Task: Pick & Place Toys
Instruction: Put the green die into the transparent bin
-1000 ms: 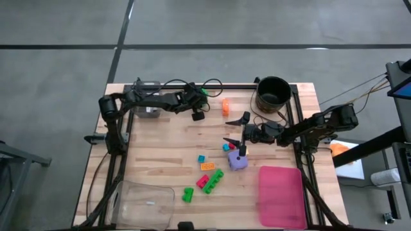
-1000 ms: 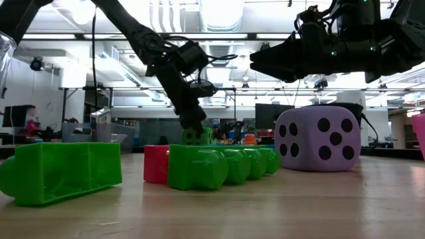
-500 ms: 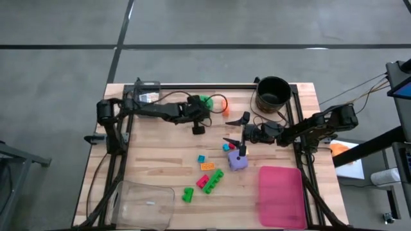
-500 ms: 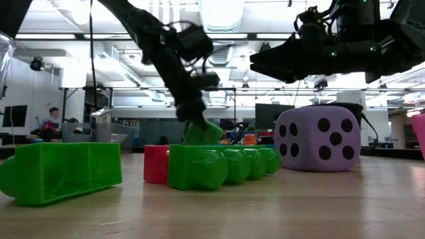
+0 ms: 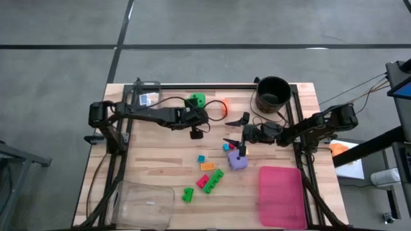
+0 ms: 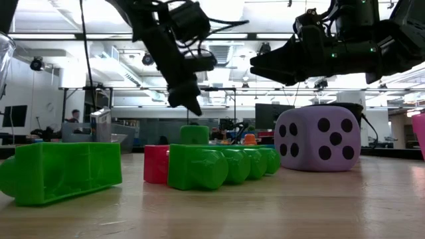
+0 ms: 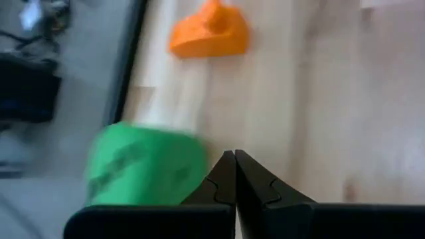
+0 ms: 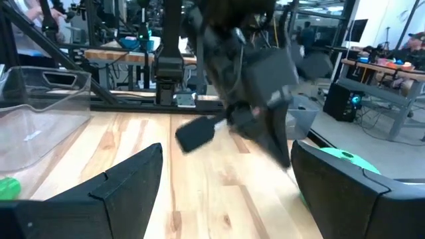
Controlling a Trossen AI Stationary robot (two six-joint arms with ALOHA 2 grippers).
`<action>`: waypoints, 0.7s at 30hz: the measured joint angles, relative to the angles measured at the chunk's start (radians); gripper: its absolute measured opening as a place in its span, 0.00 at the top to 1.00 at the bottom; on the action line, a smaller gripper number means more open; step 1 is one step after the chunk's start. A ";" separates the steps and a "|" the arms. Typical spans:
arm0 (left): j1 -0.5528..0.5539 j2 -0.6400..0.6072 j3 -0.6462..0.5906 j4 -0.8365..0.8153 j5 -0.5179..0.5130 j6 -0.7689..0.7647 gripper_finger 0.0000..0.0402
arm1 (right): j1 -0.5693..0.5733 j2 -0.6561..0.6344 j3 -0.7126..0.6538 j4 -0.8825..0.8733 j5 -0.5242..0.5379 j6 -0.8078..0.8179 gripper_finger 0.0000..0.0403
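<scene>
A green die [image 5: 196, 100] with dark dots sits on the wooden table [image 5: 160, 154] near the far edge, beside an orange brick [image 5: 225, 107]. The left gripper [image 5: 196, 126] hovers just beside it, fingers pressed together and empty. The right gripper [image 5: 235, 130] hangs spread wide above a purple die [image 5: 238, 160]. Green and red bricks [image 5: 209, 181] lie nearer, between a clear tub [image 5: 142, 204] and a pink tray [image 5: 280, 196]. A black bucket [image 5: 273, 94] stands at the far right.

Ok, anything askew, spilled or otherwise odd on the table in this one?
One thing: the green die lies loose by the table's far rail, and the left gripper beside it is shut on nothing. The right gripper hangs open above the purple die. Remaining toys look scattered, not damaged.
</scene>
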 joint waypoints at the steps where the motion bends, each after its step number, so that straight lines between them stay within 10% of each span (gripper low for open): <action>1: 0.011 -0.010 0.000 -0.024 -0.020 0.011 1.00 | 0.000 0.000 0.000 -0.001 -0.001 0.000 0.18; 13: 0.124 -0.021 -0.035 -0.031 0.103 0.135 0.96 | 0.000 0.000 0.004 -0.003 0.000 0.000 0.18; 21: 0.124 -0.020 -0.067 0.068 0.071 0.168 0.52 | 0.000 0.000 0.006 -0.005 0.000 0.000 0.18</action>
